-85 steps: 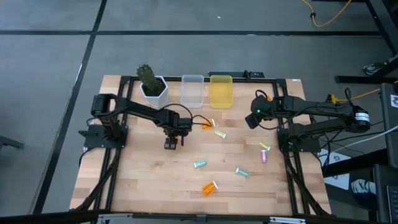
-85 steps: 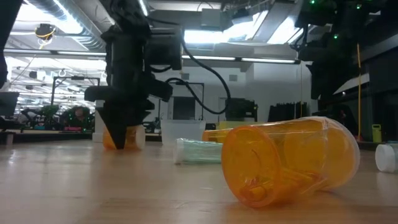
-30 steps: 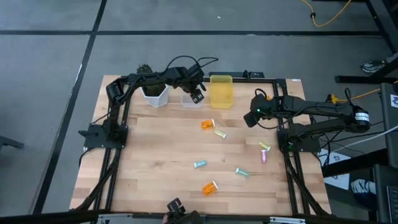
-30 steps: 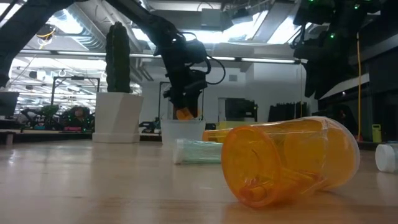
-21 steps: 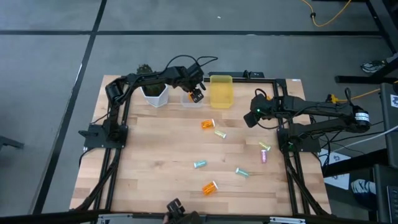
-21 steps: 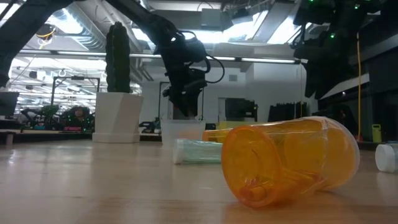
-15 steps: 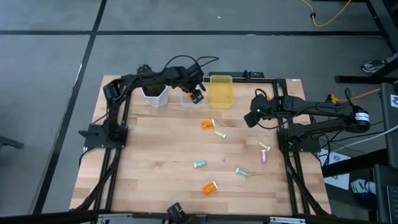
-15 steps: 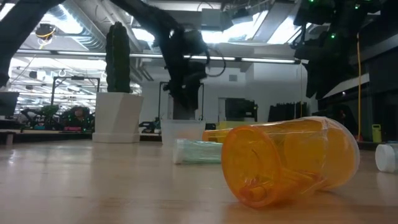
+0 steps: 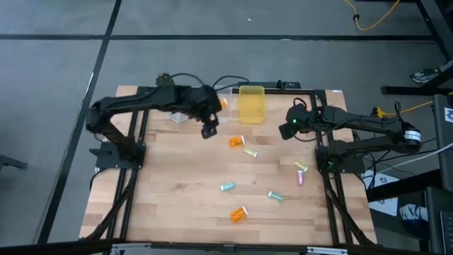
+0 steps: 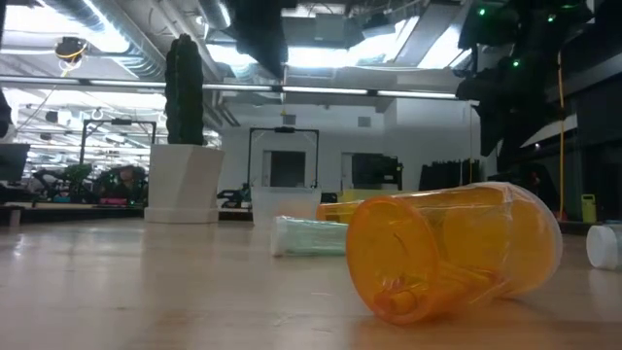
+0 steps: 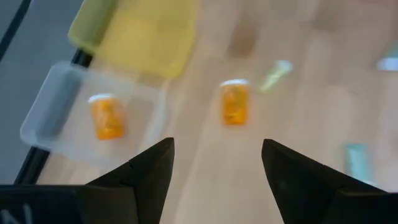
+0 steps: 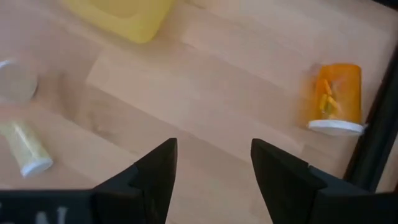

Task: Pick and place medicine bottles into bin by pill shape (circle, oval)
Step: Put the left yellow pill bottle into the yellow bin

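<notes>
Left gripper (image 9: 209, 129) open, empty, above worktop (image 9: 177, 198) just in front of clear bin (image 11: 74, 118). One orange bottle (image 11: 107, 117) lies in clear bin; yellow bin (image 9: 251, 103) beside it. Nearest loose orange bottle (image 9: 236, 142) close to pale bottle (image 9: 250, 152). Right gripper (image 9: 287, 129) open, hovering near worktop's right side. Risk: open fingers may knock pale bottle when closing on orange one; bottles lie on sides, may roll; pill shape hard to read, wrong bin possible.

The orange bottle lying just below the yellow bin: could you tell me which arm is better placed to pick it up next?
Probably left: the open left gripper hovers beside the orange bottle, which sits between its fingers in its wrist view; the right gripper waits farther off.
</notes>
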